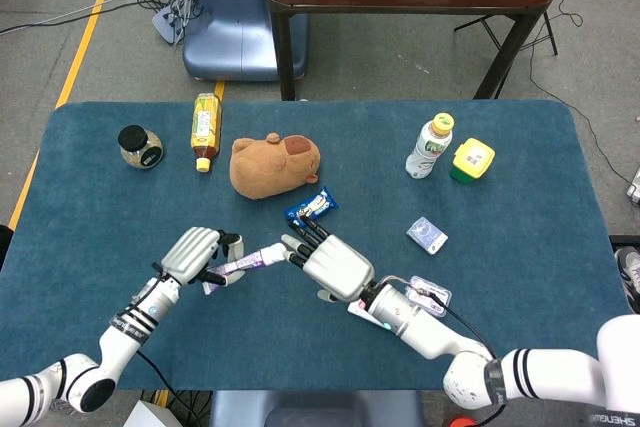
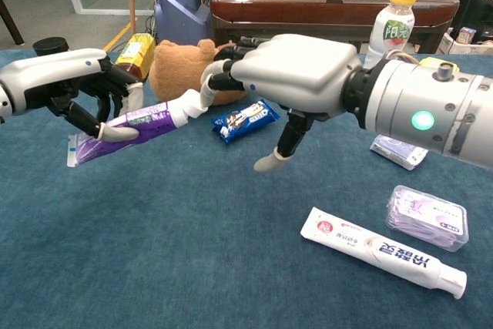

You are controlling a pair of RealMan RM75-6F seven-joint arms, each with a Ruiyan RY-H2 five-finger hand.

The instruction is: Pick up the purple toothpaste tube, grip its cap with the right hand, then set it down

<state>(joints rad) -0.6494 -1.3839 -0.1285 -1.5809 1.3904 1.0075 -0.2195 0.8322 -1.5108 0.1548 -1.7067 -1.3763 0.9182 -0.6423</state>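
The left hand [image 2: 81, 94] grips the purple tube [image 2: 127, 125] clear of the table [image 2: 154, 252], so pickup looks done; the right hand [image 2: 289, 75] has its fingertips [image 2: 209, 90] at the cap [image 2: 187, 103], though whether they actually clamp it cannot be told; setting down remains.

A: Both views are bright and even; the blue felt-covered bench [image 1: 520, 167] shows no hard shadows, only soft dark patches just under the brown plush toy [image 1: 273, 165].

B: The glossy white right hand [image 2: 296, 75] carries a mild sheen in the chest view, and it looms large and slightly stretched. Behind the bench, the background looks a little softer. The head view is sharp throughout.
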